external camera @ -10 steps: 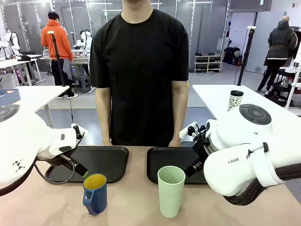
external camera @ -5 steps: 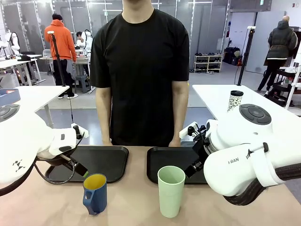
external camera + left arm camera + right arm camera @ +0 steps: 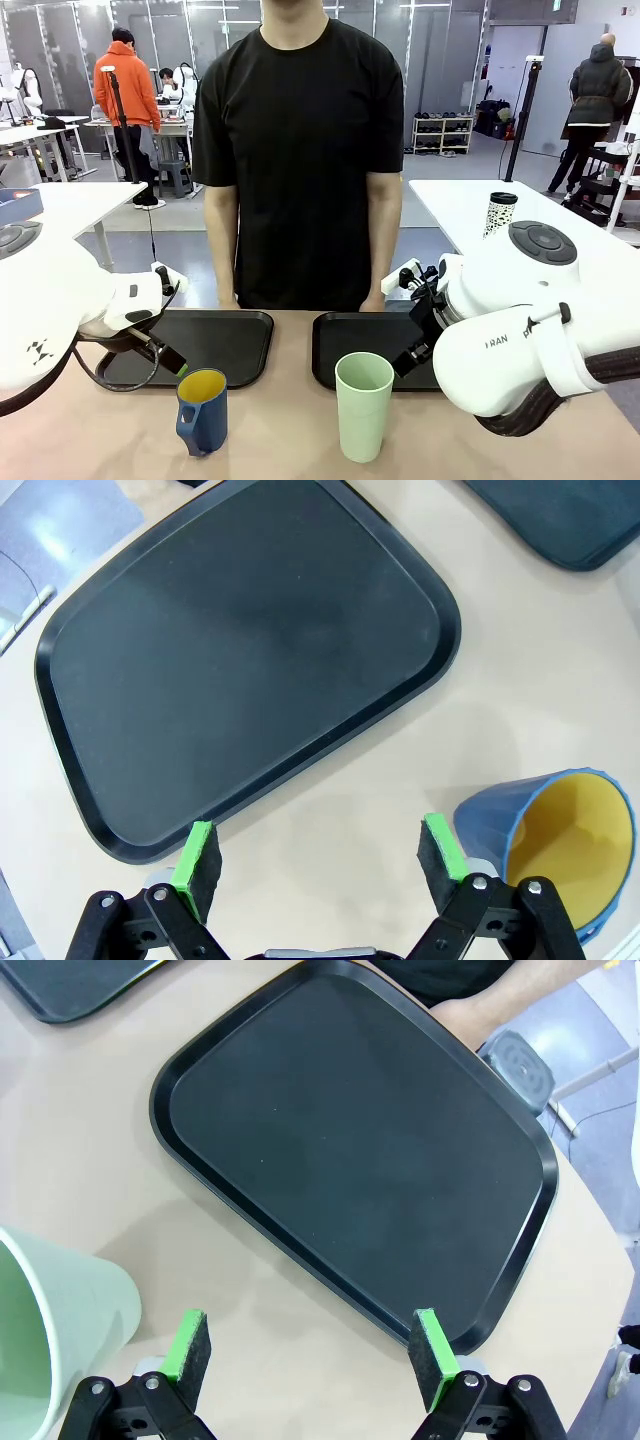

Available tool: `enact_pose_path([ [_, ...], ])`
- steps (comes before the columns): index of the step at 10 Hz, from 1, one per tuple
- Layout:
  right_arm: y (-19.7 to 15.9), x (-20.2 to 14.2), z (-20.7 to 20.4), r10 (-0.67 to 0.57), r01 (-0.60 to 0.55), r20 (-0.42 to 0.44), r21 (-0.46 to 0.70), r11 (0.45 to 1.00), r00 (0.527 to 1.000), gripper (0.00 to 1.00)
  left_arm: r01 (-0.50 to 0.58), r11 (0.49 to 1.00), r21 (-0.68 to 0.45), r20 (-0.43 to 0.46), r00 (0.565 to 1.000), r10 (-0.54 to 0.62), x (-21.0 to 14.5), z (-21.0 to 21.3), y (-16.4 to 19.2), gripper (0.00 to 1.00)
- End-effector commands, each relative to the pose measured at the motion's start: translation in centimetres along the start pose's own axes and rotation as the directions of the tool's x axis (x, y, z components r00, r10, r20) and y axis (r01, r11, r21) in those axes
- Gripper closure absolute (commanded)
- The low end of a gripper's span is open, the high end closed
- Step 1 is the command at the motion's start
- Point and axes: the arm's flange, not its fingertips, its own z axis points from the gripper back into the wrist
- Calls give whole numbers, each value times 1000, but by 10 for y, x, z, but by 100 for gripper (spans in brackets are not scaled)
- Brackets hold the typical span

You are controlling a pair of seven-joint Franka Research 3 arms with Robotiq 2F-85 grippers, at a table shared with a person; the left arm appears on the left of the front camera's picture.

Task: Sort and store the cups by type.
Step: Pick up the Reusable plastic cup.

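While mug (image 3: 202,415) and tumbler (image 3: 363,410) stay put, the orange-clad person (image 3: 125,95) shifts.

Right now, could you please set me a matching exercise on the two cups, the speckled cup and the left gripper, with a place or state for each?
Things:
1. blue mug
2. mint-green tumbler
3. speckled cup
4. left gripper

Places or states:
a. open, holding nothing
b. on the white side table
c. standing in front of the left tray
d. standing in front of the right tray

Pairs: 1-c, 2-d, 3-b, 4-a.
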Motion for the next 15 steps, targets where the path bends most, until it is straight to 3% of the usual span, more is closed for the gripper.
enact_pose_path([
  [1,0,0,0,-3,3,0,1,1000,1000,0,-1,1000,0,0,1000,1,0,0,0,0],
  [7,-2,5,9,-34,34,-1,-37,999,999,0,-27,999,19,-8,1000,27,9,6,1,0],
  [8,-4,15,27,-63,76,88,-142,987,994,0,-33,998,44,20,999,32,19,21,2,0],
  [10,0,25,82,-60,100,144,-290,952,988,0,-22,993,113,79,997,13,35,64,-10,0],
  [13,29,21,169,32,67,254,-371,926,967,0,47,981,189,184,979,-82,38,129,-53,0],
  [15,37,10,188,52,71,277,-415,907,959,0,80,973,215,209,970,-126,34,141,-64,0],
])
